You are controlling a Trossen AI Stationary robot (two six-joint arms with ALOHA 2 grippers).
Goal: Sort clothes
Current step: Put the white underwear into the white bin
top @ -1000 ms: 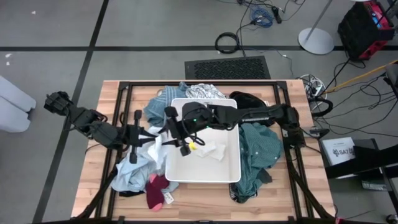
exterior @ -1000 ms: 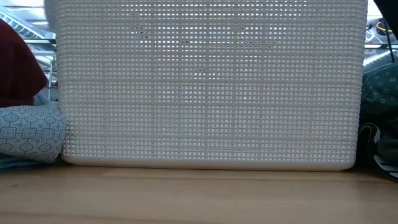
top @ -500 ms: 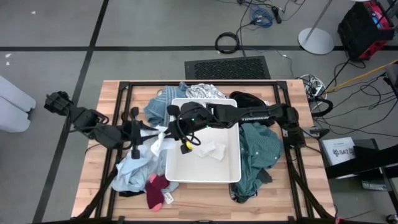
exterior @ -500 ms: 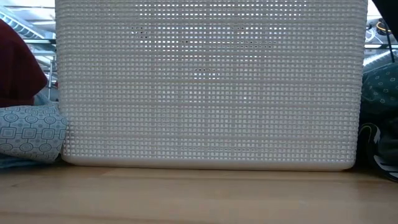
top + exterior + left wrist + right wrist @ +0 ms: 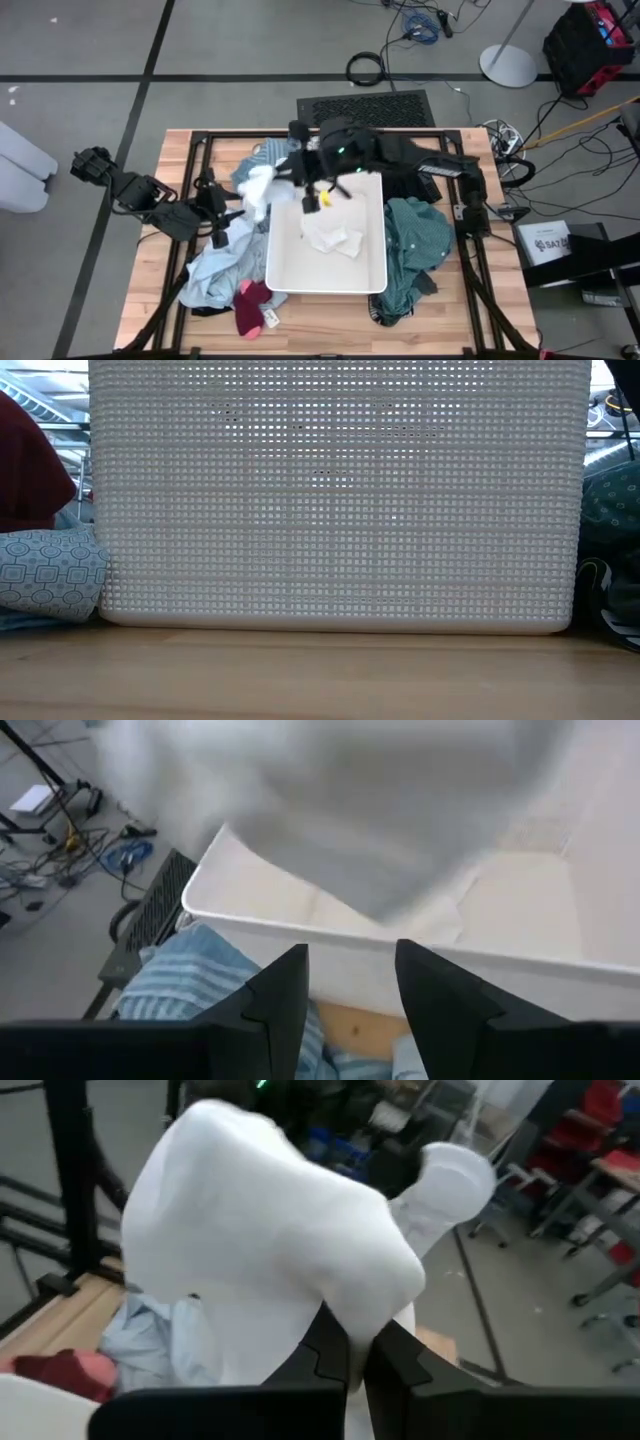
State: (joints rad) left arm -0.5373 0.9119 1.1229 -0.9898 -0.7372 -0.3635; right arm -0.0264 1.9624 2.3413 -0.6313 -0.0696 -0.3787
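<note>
While right hand (image 5: 285, 175) clamps white garment (image 5: 260, 187), left hand (image 5: 222, 212) apart above cluttered wooden table (image 5: 150, 265).

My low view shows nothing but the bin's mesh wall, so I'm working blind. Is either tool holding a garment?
Observer: Yes. The right tool is shut on a white garment, held up near the far left corner of the white bin.
Operator: And the left tool?
Observer: The left tool is open and empty. It is just outside the bin's left wall, above the light blue clothes.
Operator: Anything inside the bin?
Observer: A crumpled white piece lies on its floor.
</note>
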